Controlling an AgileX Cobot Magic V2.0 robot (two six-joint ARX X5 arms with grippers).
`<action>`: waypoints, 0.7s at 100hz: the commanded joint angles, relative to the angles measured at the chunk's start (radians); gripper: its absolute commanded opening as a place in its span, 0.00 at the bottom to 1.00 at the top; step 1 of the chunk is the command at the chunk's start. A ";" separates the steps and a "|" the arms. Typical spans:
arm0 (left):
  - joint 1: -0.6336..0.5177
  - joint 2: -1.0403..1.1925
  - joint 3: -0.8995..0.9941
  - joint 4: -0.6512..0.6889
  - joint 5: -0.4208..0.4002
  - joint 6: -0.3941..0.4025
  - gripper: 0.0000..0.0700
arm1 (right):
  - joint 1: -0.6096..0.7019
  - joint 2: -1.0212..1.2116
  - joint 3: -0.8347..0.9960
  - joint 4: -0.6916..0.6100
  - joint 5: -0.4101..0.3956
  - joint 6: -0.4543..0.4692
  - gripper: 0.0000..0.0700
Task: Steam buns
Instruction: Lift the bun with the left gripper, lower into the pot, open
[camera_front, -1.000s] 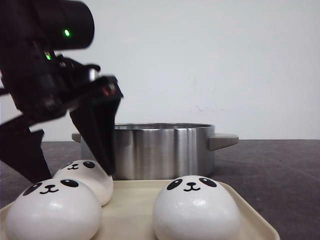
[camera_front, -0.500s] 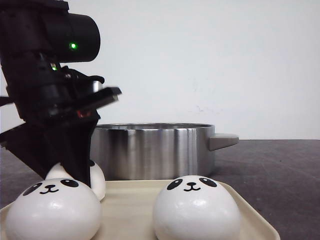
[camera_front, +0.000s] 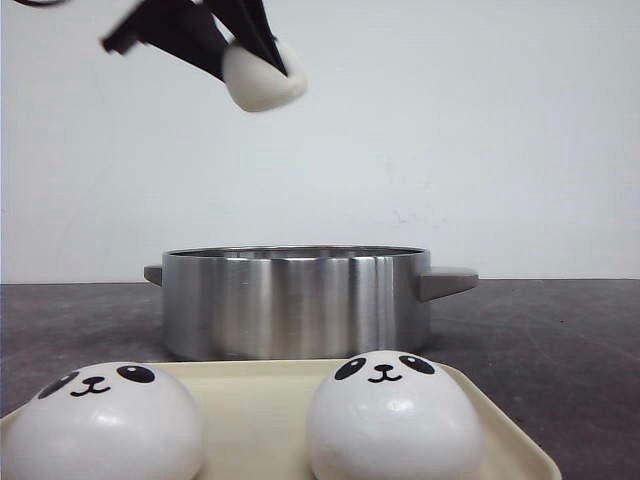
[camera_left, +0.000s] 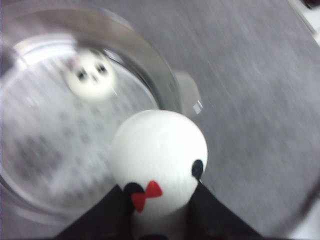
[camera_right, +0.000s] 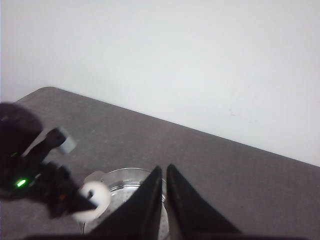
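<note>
I have the left gripper (camera_front: 240, 45) clamped on one bun (camera_front: 265, 78), high above the pot (camera_front: 300, 300), toward its left side in the front view. High carry is on purpose: the bun has to clear the rim before it goes down.

Left wrist view: the held bun (camera_left: 159, 155) sits between the two dark fingers (camera_left: 107, 212), which pinch it low on its sides, so the dome stays free and I can see past it into the pot (camera_left: 165, 90). One bun in the pot (camera_left: 91, 75) already, face up on the perforated steamer floor, off toward one side. That leaves bare floor beside it, which I judge to be my drop zone. The view is motion-blurred, so I can't tell exactly how far over the opening I am.

Two more buns wait on the cream tray (camera_front: 500, 430) in front of the pot: the left tray bun (camera_front: 100, 425) and the right tray bun (camera_front: 390, 415), well apart from each other, faces toward the camera. That spacing gives the fingers room on either side.

Right gripper (camera_right: 165, 192) is parked high and back, fingers together, holding nothing. It stays out of the left arm's path and gives me an overview of the pot and the carry.

Judgement: roughly halfway; next is to centre over the free floor, lower and release.
</note>
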 joint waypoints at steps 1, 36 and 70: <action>0.019 0.098 0.090 -0.014 0.005 0.038 0.02 | 0.004 0.017 0.021 -0.074 0.019 0.016 0.01; 0.117 0.525 0.391 -0.161 0.005 0.057 0.02 | 0.004 0.017 0.020 -0.074 0.036 0.035 0.01; 0.138 0.678 0.394 -0.163 -0.002 0.055 0.08 | 0.004 0.017 0.021 -0.074 0.034 0.057 0.01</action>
